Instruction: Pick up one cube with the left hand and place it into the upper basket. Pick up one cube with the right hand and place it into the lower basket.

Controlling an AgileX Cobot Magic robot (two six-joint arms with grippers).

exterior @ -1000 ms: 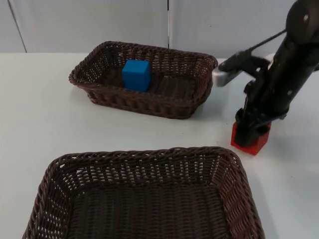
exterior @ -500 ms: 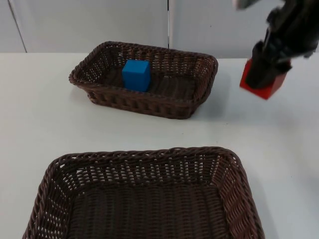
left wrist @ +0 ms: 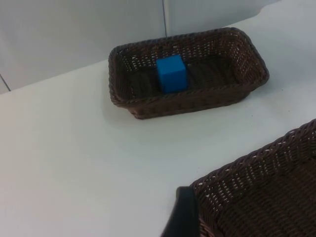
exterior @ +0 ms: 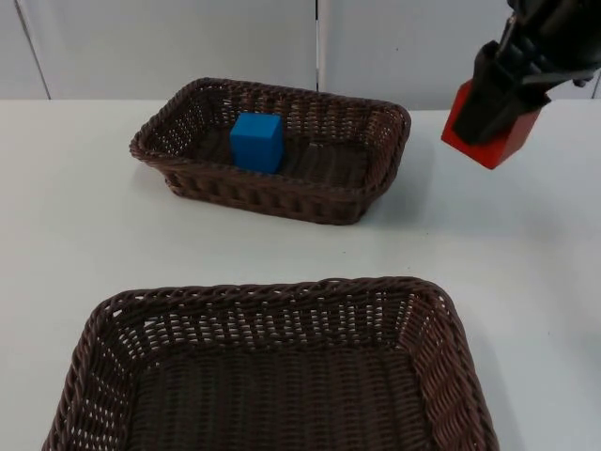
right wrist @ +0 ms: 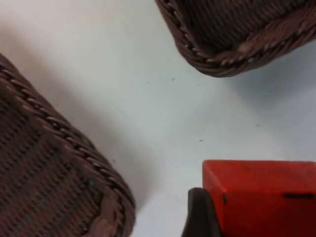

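On my far left the left gripper (left wrist: pixel 180 217) waits high over the white desk (exterior: pixel 84 216), one black fingertip seen by the corner of the lower basket (left wrist: pixel 256 192) in my left wrist view; I cannot tell how its jaws stand. Moving right in the top view, the upper basket (exterior: pixel 272 193) sits toward the back of the desk by the grey partition wall (exterior: pixel 169 42), and the blue cube (exterior: pixel 256 141) stands upright inside it, in its left half; my left wrist view shows the same blue cube (left wrist: pixel 172 73) against the basket's near wall. The lower basket (exterior: pixel 272 301), dark woven wicker like the other, lies at the front of the desk, well apart from the upper one, with nothing in it that I can see. Farther right, the right gripper (exterior: pixel 502 94) hangs in the air beside the upper basket's right end, jaws closed on the red cube (exterior: pixel 490 143), which is lifted off the desk and tilted; my right wrist view shows the red cube (right wrist: pixel 261 195) pressed against a black fingertip, above bare desk between the two basket corners.
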